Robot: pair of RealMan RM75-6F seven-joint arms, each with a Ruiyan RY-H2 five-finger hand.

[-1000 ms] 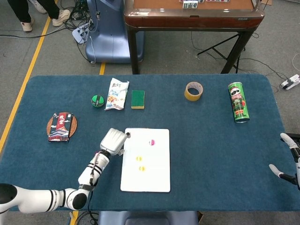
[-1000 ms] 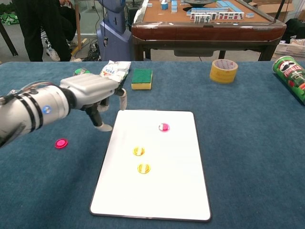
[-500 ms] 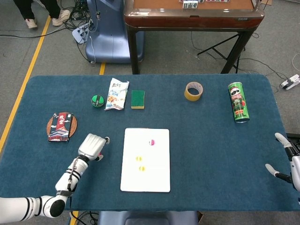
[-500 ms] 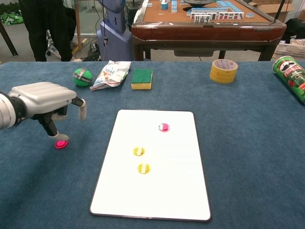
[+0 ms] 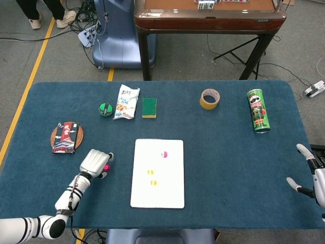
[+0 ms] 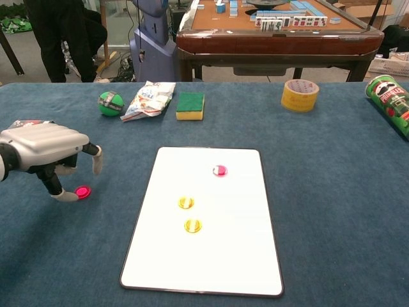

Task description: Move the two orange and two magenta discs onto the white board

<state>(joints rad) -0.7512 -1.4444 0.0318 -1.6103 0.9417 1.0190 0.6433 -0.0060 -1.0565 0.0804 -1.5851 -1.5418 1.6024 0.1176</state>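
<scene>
Change: over the last second the left hand [image 6: 45, 146] had moved from the white board's [image 6: 211, 256] far-left corner out toward the table's [image 6: 332, 192] left edge and come down at the loose magenta disc [image 6: 82, 191].
Loose magenta disc: it lay flat on the blue cloth, left of the board and apart from its long left edge.
Left hand: palm down, fingers curled downward with one fingertip [image 6: 66, 196] just beside or touching the disc; it did not grip the disc.
White board: near the table's front edge, about mid-width; it carried one magenta disc [image 6: 220, 170] toward its far end and two orange discs [image 6: 186, 203] close together near its middle, its near half bare.
Right hand: right hand [image 5: 311, 173] at the table's right edge, fingers spread, holding nothing.
Open room: a broad bare strip of cloth between the board's right edge and the table's right edge.
Far side: green ball [image 6: 110, 103], snack packet [image 6: 148, 98], green sponge [image 6: 190, 105], tape roll [image 6: 300, 94] and chip can [image 6: 391, 102] were lined up near the far edge.
Left edge: a red packet on a round coaster [image 5: 66, 137].
</scene>
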